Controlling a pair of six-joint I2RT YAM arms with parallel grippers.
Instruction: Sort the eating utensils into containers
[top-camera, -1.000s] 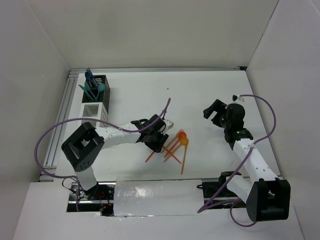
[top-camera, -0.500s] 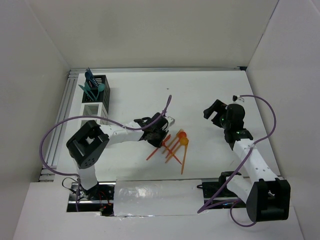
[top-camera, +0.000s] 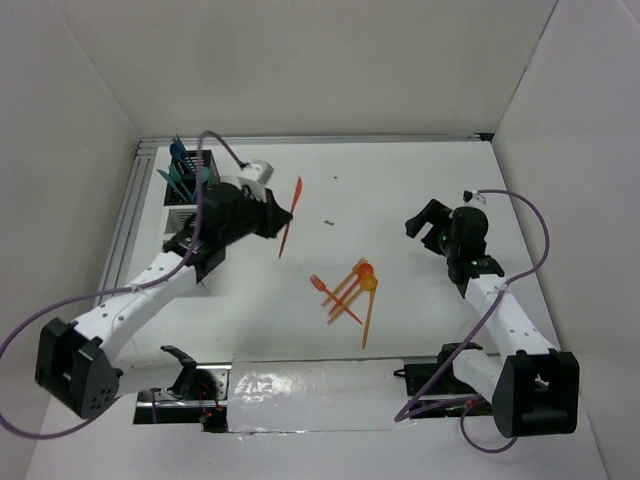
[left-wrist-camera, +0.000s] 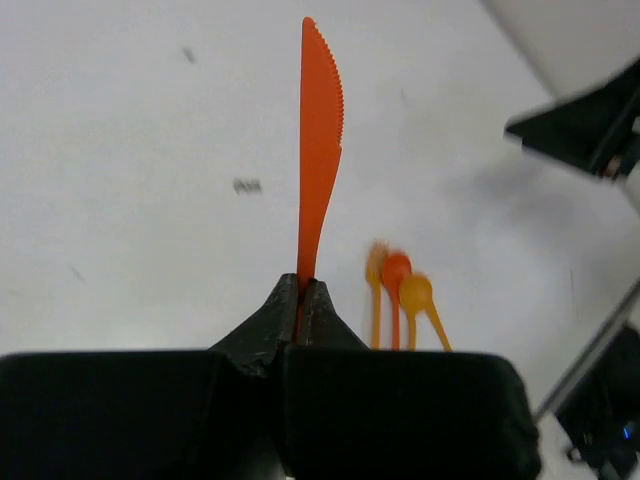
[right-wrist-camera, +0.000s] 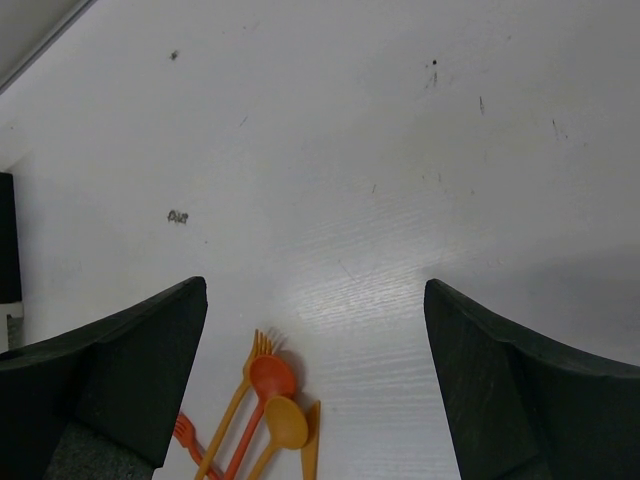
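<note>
Worktop (top-camera: 400, 180) white, lightly scuffed, boxed by white walls (top-camera: 320, 70) | left gripper (left-wrist-camera: 300, 290) jaws clamped on orange knife (left-wrist-camera: 320, 150), upper left, near black bin (top-camera: 205, 165) | right gripper (right-wrist-camera: 315, 300) jaws apart, empty | orange utensils (top-camera: 350, 290) mid-frame

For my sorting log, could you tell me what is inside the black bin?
Teal and blue utensils stick out of the black bin; its lower interior is hidden.

White table (top-camera: 400, 190), plain white walls (top-camera: 320, 70) (metal rail (top-camera: 116, 250) left)
</note>
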